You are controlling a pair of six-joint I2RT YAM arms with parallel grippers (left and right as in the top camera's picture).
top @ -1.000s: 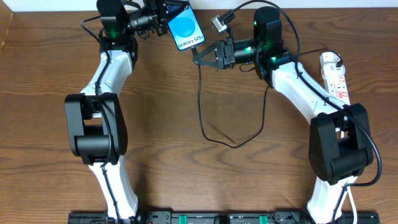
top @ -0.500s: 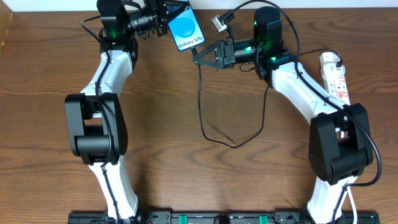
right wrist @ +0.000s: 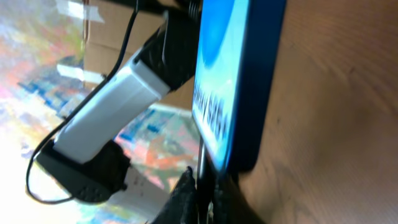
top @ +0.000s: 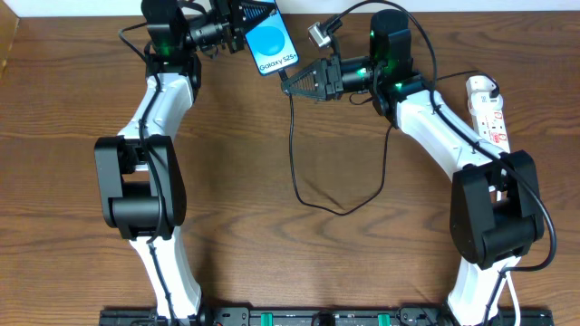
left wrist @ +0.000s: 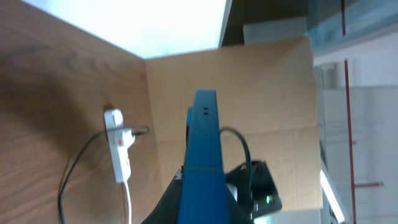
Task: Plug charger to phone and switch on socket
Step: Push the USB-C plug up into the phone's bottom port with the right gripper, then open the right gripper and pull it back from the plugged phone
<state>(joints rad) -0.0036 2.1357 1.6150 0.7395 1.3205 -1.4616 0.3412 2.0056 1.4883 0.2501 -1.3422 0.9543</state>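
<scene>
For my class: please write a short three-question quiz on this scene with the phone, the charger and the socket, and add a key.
1. True or false: the phone is held by the right gripper.
2. Where is the socket?
A. lying at the right side of the table
B. under the phone
C. in the jaws of the left gripper
3. Fill in the missing word: the right gripper's jaws are shut on the thin black ____ just below the phone.

Key
1. False: the left gripper holds it.
2. A
3. charger
</scene>
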